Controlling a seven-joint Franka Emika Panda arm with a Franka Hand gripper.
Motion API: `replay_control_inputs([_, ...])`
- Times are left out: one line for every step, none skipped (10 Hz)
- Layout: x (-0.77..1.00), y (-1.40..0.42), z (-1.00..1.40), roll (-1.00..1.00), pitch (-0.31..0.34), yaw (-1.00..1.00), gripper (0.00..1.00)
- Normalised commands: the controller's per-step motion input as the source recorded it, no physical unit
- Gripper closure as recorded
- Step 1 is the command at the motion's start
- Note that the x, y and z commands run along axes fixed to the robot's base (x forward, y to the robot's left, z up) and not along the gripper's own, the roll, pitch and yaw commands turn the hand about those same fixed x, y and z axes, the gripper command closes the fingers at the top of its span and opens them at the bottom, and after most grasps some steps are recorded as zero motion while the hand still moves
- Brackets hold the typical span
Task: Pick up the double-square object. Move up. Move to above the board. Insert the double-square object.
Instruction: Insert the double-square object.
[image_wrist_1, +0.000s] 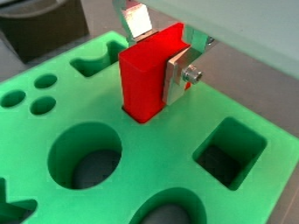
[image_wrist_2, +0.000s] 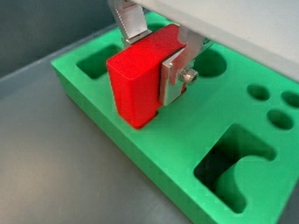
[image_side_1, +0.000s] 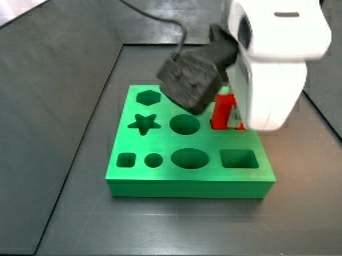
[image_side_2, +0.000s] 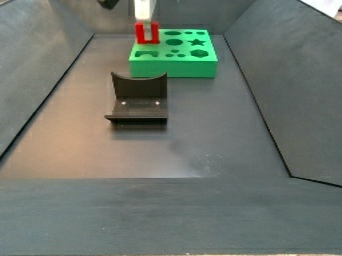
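Observation:
The double-square object (image_wrist_1: 146, 87) is a tall red piece. It stands upright with its lower end in a hole of the green board (image_wrist_1: 158, 144), and most of it rises above the surface. My gripper (image_wrist_1: 158, 52) is shut on its upper part, one silver finger (image_wrist_1: 181, 74) on each side. Both wrist views show this, with the gripper (image_wrist_2: 156, 51), the piece (image_wrist_2: 135, 87) and the board (image_wrist_2: 176, 140). In a side view the piece (image_side_2: 147, 36) stands at the board's (image_side_2: 181, 62) end. In a side view the arm hides part of the piece (image_side_1: 227, 110).
The board (image_side_1: 187, 182) has star, hexagon, round, oval and square holes. The dark fixture (image_side_2: 138, 98) stands on the grey floor in front of the board. Sloped dark walls enclose the floor.

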Motion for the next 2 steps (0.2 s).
replay_control_inputs([-0.03, 0.0, 0.0, 0.01, 0.0, 0.0, 1.0])
replay_control_inputs([0.0, 0.0, 0.0, 0.0, 0.0, 0.0, 1.0])
